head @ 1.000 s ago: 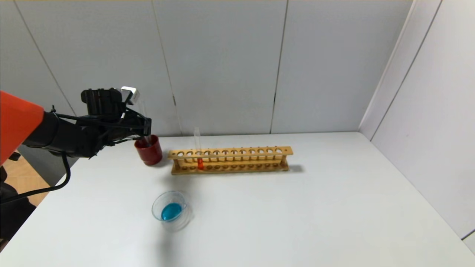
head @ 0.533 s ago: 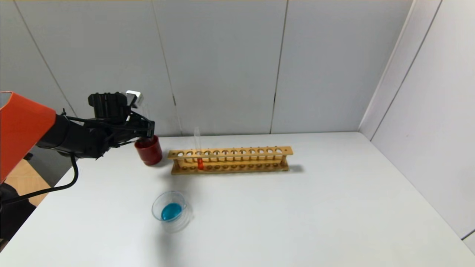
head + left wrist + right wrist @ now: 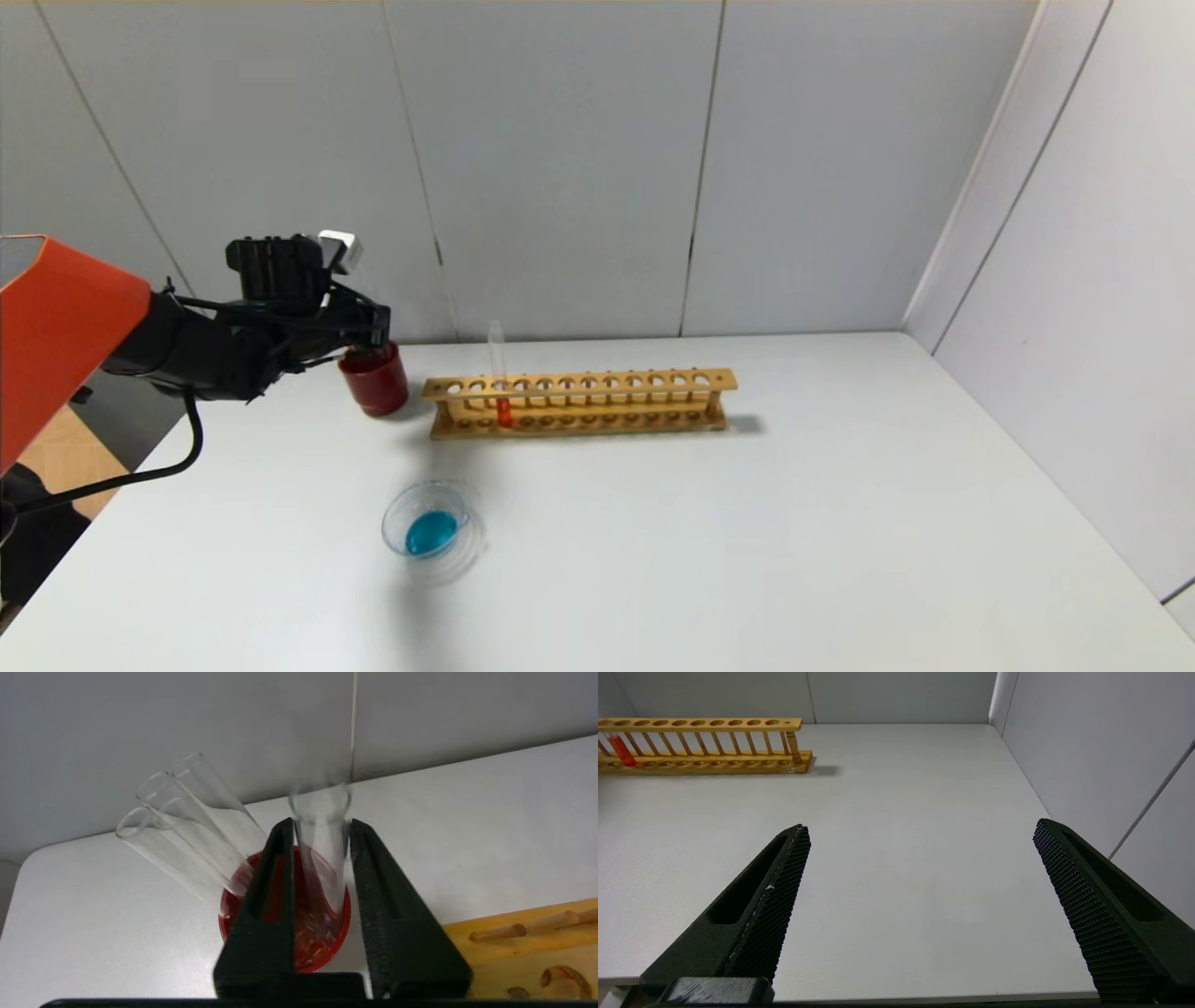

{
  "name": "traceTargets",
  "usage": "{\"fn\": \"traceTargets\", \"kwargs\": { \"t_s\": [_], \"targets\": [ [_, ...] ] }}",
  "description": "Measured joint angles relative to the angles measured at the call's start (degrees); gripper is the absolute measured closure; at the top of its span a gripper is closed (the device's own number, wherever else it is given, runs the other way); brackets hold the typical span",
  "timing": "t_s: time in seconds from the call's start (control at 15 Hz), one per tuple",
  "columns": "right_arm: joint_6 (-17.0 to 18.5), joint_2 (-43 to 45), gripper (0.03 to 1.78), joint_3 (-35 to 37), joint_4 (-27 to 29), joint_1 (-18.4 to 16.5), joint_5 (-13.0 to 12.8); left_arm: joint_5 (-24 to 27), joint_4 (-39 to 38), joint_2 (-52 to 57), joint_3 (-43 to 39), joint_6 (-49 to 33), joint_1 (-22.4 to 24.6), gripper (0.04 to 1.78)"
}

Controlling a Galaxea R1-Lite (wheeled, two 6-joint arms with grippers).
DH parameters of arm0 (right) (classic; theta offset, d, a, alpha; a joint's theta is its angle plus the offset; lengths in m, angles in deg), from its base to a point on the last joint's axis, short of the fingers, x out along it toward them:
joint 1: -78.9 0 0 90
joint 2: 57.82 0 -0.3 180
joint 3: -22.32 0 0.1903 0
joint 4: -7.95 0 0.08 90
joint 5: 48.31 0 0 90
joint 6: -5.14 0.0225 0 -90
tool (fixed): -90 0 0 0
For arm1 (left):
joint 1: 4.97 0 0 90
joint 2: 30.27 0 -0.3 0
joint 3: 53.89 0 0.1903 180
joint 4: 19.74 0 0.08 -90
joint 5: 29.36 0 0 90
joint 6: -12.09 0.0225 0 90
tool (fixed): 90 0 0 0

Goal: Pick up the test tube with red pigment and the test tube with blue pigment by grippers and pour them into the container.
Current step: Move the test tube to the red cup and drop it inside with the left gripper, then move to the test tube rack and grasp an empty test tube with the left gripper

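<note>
Left gripper [image 3: 317, 835]: lower over the dark red cup [image 3: 374, 378] than a second ago, fingers easing apart around an emptied tube [image 3: 322, 844] (grip uncertain).
Container [image 3: 431, 529]: holds blue.
Red tube [image 3: 502, 409]: in rack [image 3: 579, 401], next.
Right gripper [image 3: 920, 877]: parked, spread wide.

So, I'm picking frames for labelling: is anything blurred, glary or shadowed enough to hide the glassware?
Head view: even light, soft shadows beside the rack and under the container, which stays readable. Left wrist view: the empty tube between the left gripper fingers is smeared at its rim; the leaning tubes are sharper. Right wrist view: sharp, no glare.
</note>
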Motion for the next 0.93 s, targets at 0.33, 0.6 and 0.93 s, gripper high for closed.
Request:
{"fn": "traceTargets", "kwargs": {
  "t_s": [0.33, 0.6, 0.93],
  "targets": [
    [0.0, 0.0, 0.06, 0.0, 0.0, 0.0, 0.0, -0.1, -0.5, 1.4, -0.5, 0.2, -0.1, 0.52],
    [0.0, 0.0, 0.06, 0.0, 0.0, 0.0, 0.0, 0.0, 0.0, 4.8, -0.6, 0.2, -0.2, 0.13],
    [0.0, 0.0, 0.06, 0.0, 0.0, 0.0, 0.0, 3.5, 1.6, 15.3, -6.1, 1.2, -0.5, 0.08]
  ]
}}
